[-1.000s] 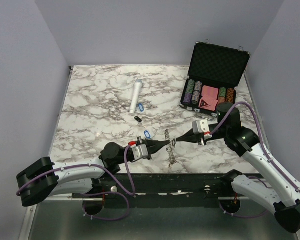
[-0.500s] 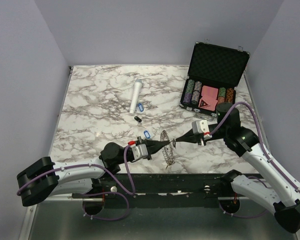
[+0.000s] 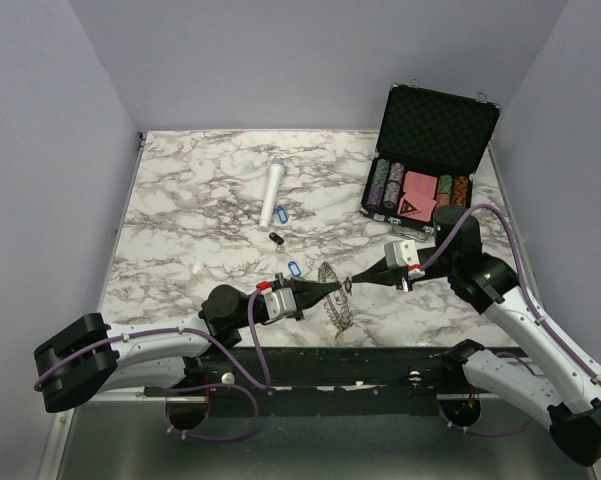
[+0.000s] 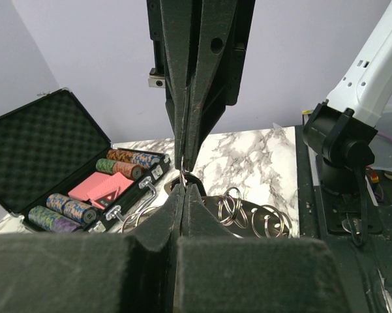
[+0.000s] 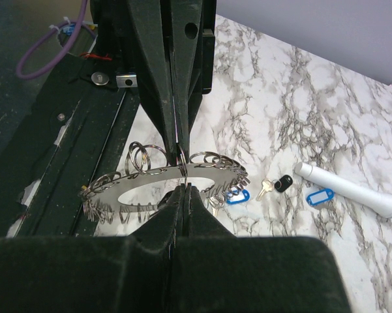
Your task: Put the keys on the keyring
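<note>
The keyring [image 3: 337, 308], a flat grey toothed ring hung with several small split rings, hangs above the near middle of the table. It also shows in the right wrist view [image 5: 209, 171] and the left wrist view [image 4: 246, 210]. My left gripper [image 3: 338, 287] [image 4: 182, 186] and right gripper [image 3: 358, 280] [image 5: 182, 187] meet tip to tip over its rim. Both are shut on one thin split ring there. A blue-tagged key [image 3: 293, 270] [image 5: 237, 195] lies on the table below the ring. A black-tagged key [image 3: 275, 238] [image 5: 284, 182] and another blue tag [image 3: 283, 213] [image 5: 320, 196] lie farther back.
A white cylinder [image 3: 272, 193] [image 5: 352, 195] lies behind the keys. An open black case [image 3: 430, 150] [image 4: 52, 169] with poker chips and red cards stands at the back right. The dark table edge and arm bases run along the near side.
</note>
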Available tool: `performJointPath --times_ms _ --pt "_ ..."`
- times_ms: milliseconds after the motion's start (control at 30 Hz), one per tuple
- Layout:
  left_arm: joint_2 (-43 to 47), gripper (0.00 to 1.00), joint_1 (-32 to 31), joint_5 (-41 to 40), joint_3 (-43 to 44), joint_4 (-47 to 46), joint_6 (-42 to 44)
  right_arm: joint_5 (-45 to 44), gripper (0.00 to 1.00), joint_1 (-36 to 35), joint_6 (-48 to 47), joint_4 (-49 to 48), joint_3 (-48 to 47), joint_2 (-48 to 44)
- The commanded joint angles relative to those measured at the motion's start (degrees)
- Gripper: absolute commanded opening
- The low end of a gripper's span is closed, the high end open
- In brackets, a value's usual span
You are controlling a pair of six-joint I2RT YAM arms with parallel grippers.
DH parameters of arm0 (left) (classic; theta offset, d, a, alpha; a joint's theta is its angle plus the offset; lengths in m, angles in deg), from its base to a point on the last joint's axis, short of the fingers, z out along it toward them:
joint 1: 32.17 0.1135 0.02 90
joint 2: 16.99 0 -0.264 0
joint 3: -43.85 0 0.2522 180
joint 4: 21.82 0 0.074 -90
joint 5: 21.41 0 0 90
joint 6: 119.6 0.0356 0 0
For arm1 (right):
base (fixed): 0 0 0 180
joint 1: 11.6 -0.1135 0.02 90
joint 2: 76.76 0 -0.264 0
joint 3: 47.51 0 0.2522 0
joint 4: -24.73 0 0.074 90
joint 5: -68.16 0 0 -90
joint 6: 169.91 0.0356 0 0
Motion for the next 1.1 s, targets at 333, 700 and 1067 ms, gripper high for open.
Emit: performJointPath --times_ms 333,700,1067 --pt "-0.37 0.0 0.03 3.4 0.73 -2.62 -1.6 5.15 0.0 -1.14 -3.93 2.55 0.35 0.19" --pt "2.35 0.0 0.56 3.84 0.47 0.46 -1.52 5.86 0.0 -1.23 -4.9 5.28 -0.35 -0.16" --pt "3.84 0.0 0.65 3.84 0.03 1.78 -1.78 6.91 0.0 -1.31 -4.55 5.89 -0.53 -0.51"
